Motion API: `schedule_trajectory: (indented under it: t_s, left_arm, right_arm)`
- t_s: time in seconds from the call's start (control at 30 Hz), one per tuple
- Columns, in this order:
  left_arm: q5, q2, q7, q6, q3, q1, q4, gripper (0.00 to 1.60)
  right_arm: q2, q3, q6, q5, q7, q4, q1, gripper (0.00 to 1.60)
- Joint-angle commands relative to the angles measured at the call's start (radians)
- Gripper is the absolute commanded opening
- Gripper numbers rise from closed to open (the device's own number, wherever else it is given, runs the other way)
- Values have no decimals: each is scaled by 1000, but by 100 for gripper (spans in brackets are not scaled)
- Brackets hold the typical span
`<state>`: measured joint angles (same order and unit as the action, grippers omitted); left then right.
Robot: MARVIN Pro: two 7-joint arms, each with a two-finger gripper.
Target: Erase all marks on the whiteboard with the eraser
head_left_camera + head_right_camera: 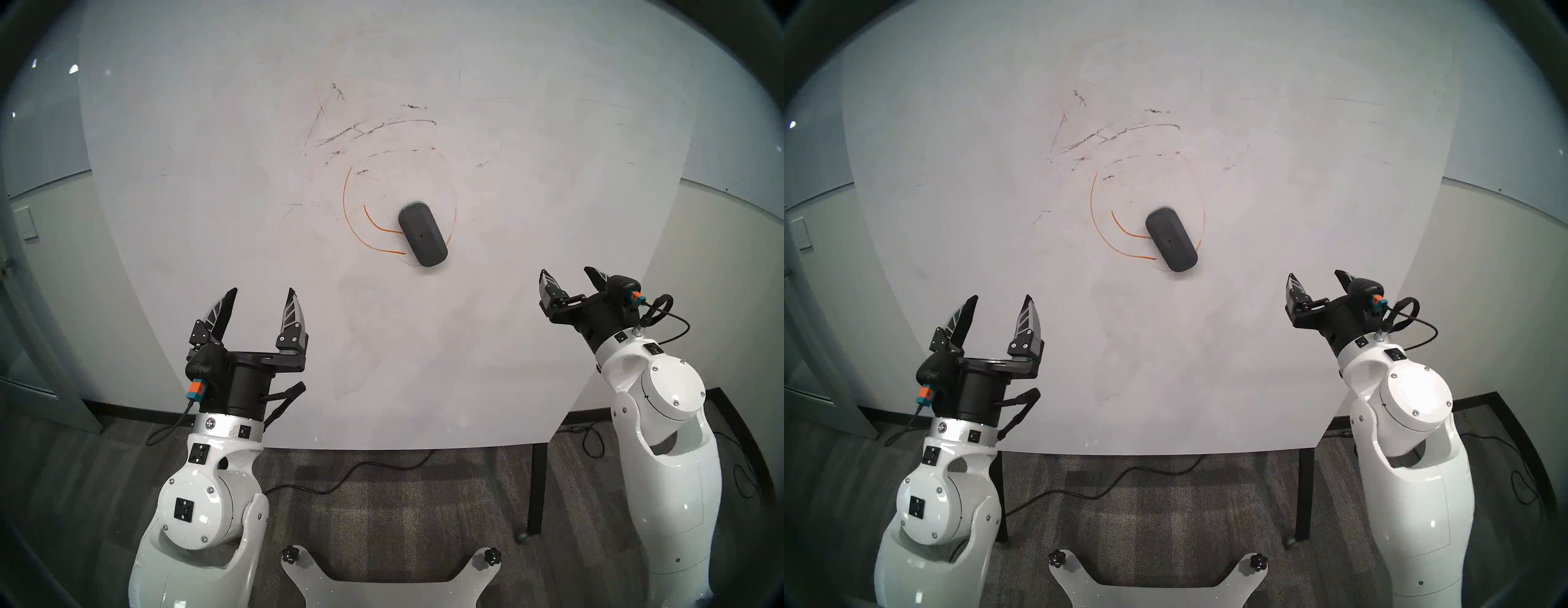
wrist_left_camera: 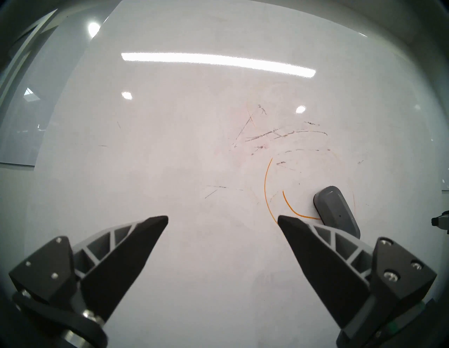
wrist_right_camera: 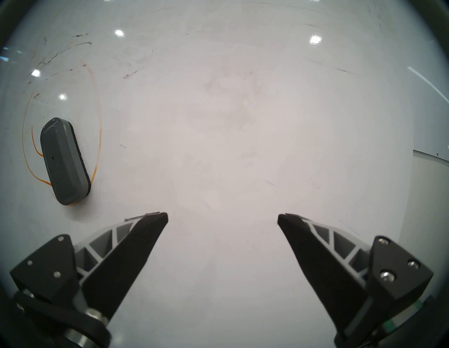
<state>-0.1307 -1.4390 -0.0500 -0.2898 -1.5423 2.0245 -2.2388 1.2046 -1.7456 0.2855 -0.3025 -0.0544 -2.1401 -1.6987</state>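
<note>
Currently: 1 eraser (image 1: 422, 240) lying free on whiteboard (image 1: 212, 191), over orange marks (image 1: 352, 212)' 5 o'clock side. Left claw (image 1: 261, 297) at 7 o'clock, spread, empty; right claw (image 1: 568, 276) at 4 o'clock, spread, empty.

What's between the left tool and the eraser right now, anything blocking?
Nothing visible. The left tool is open and empty, and only bare whiteboard with orange marks lies between it and the eraser.

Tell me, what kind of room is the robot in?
Probably an office or meeting room: a big whiteboard with an eraser on it, grey carpet and a wall switch.
</note>
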Motion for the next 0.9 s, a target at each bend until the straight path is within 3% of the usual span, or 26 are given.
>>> schedule_trajectory:
  t_s: [0.0,0.27,0.73,0.87]
  left_arm:
    - [-16,3,26,37,18,-116,-11,160]
    - [-42,-11,63,93,61,-206,22,160]
    - [-45,-123,90,199,160,-369,119,160]
    - [-61,-124,81,225,188,-400,139,160]
  right_arm:
    - [0,0,-9,1,0,-22,10,160]
    - [0,0,-8,0,0,-22,10,160]
    - [-1,0,-8,-1,-1,-21,10,160]
    - [-1,0,-7,-1,-1,-20,10,160]
